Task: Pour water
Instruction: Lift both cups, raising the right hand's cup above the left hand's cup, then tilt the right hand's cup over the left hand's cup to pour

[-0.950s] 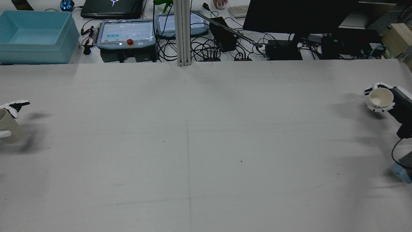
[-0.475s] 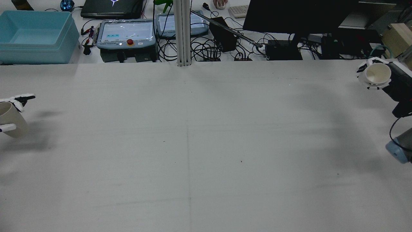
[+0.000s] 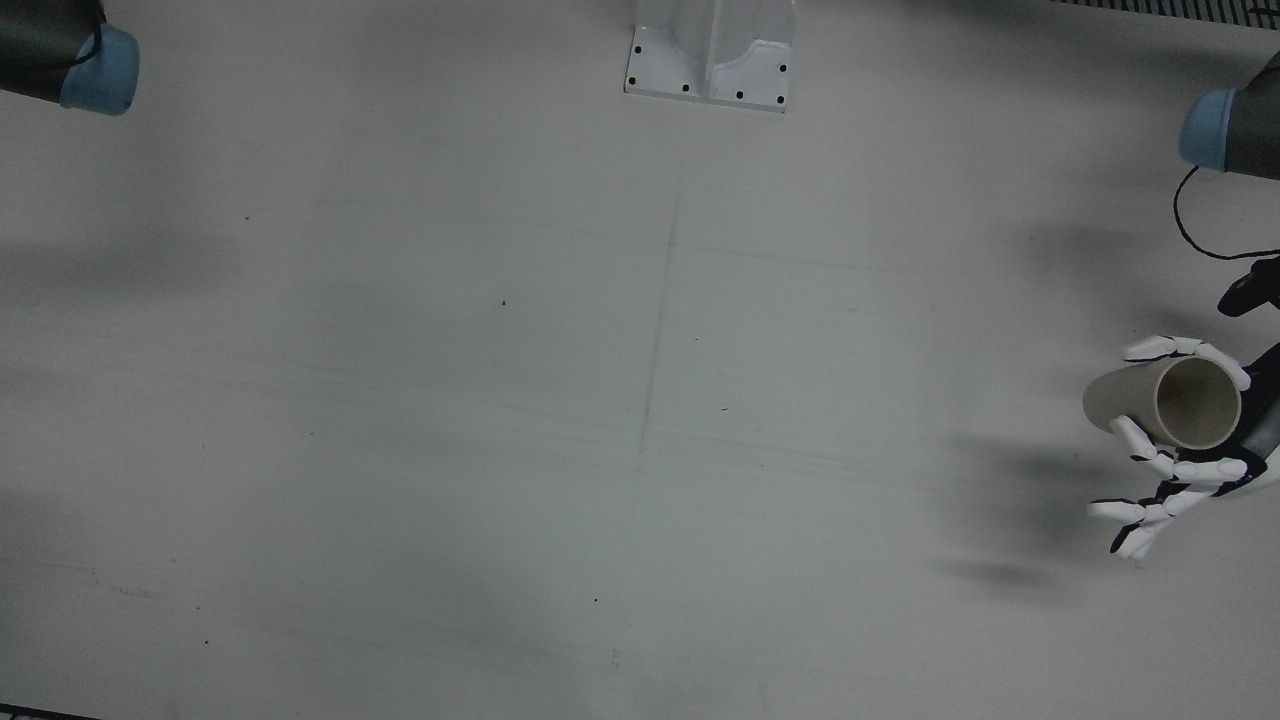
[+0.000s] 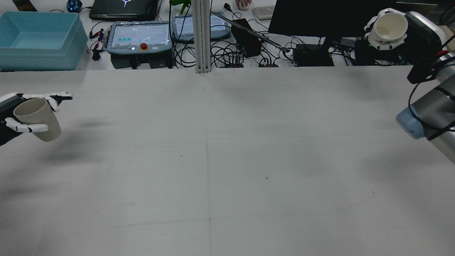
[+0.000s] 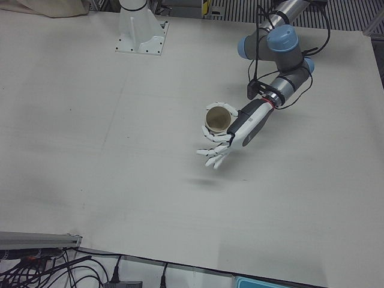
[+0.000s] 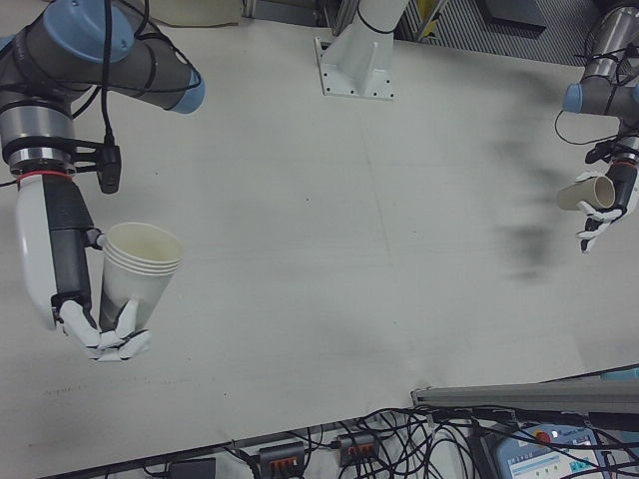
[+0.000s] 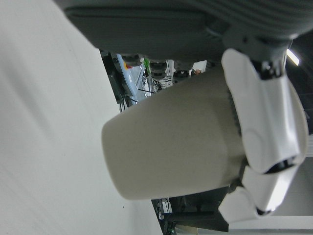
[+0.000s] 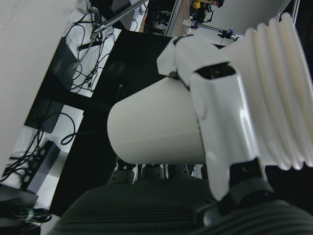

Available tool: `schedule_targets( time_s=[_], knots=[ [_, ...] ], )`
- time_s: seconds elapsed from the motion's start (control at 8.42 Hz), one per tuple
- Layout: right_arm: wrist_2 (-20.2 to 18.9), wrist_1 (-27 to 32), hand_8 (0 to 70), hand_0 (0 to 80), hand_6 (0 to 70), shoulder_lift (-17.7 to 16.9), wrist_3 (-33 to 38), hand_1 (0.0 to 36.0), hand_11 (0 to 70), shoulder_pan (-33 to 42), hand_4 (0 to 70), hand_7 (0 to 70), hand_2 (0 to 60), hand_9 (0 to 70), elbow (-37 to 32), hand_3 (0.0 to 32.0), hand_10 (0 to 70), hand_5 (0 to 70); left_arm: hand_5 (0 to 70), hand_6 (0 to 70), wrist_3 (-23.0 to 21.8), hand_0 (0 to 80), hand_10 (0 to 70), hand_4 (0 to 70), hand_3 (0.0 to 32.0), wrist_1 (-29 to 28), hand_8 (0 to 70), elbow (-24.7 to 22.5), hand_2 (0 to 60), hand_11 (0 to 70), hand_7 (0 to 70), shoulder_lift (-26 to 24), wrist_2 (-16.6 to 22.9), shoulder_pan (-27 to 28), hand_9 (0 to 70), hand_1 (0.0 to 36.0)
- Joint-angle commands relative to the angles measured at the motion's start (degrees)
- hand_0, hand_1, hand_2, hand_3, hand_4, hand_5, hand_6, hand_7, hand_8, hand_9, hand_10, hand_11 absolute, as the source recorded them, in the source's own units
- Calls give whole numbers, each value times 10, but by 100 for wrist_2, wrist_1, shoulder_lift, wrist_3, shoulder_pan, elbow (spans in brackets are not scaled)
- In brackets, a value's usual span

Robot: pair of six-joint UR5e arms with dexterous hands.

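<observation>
Rear camera: the left hand (image 4: 21, 113) at nine o'clock grips a beige cup (image 4: 37, 119), tilted, above the grey table (image 4: 227, 160). The right hand (image 4: 385, 30) at two o'clock, raised high, wraps a stack of white cups (image 4: 391, 25).

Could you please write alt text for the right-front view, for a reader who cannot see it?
The right hand holds a stack of white paper cups above the grey table at the view's left. At the far right, the left hand holds a tilted beige cup.
</observation>
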Motion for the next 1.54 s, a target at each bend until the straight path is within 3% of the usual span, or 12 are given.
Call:
schedule_targets(
  time_s=[0.0, 0.12, 0.36, 0.59, 0.83, 1.07, 1.19, 1.43],
  knots=[
    [599, -1559, 263, 800, 314, 1360, -50, 360, 391, -111, 168, 526, 600, 390, 683, 0, 234, 700, 700, 176, 209, 521, 0, 700, 0, 1159, 56, -25, 600, 9, 229, -1279, 329, 281, 69, 347],
    [731, -1850, 269, 800, 324, 1851, -259, 360, 396, -329, 179, 545, 600, 399, 746, 0, 236, 700, 700, 181, 340, 519, 0, 700, 0, 1432, 58, 88, 600, 9, 232, -1666, 329, 649, 71, 346],
    [1580, -2177, 273, 800, 336, 2547, -1091, 360, 395, -1407, 191, 570, 600, 405, 808, 0, 235, 700, 700, 187, 516, 513, 0, 700, 0, 1985, 61, 370, 600, 12, 234, -2623, 320, 766, 73, 339],
    [2417, -2186, 277, 800, 348, 3023, -2276, 360, 390, -2629, 211, 600, 600, 412, 816, 0, 232, 700, 700, 188, 570, 516, 0, 700, 0, 2366, 60, 764, 600, 10, 235, -3511, 311, 1117, 73, 344],
    [2936, -2186, 268, 800, 343, 3086, -3061, 360, 377, -3282, 220, 598, 600, 403, 843, 0, 223, 700, 700, 190, 570, 515, 0, 697, 0, 2524, 59, 845, 600, 7, 235, -3804, 303, 1241, 69, 344],
    [3062, -2186, 263, 800, 335, 2938, -3117, 360, 378, -3338, 226, 585, 600, 396, 1078, 0, 224, 700, 700, 191, 535, 515, 0, 697, 0, 2525, 60, 837, 600, 8, 238, -3762, 285, 1224, 71, 347],
    [3062, -2160, 261, 800, 331, 2519, -2865, 360, 384, -3033, 221, 574, 600, 393, 1472, 0, 228, 700, 700, 190, 457, 515, 0, 697, 0, 2159, 60, 828, 600, 9, 237, -3622, 302, 1137, 71, 344],
    [2687, -2151, 258, 800, 327, 1256, -633, 360, 400, -2382, 212, 556, 600, 386, 1791, 0, 239, 700, 700, 175, -17, 507, 0, 680, 0, 940, 59, 731, 600, 10, 219, -2142, 250, 919, 71, 324]
  ],
)
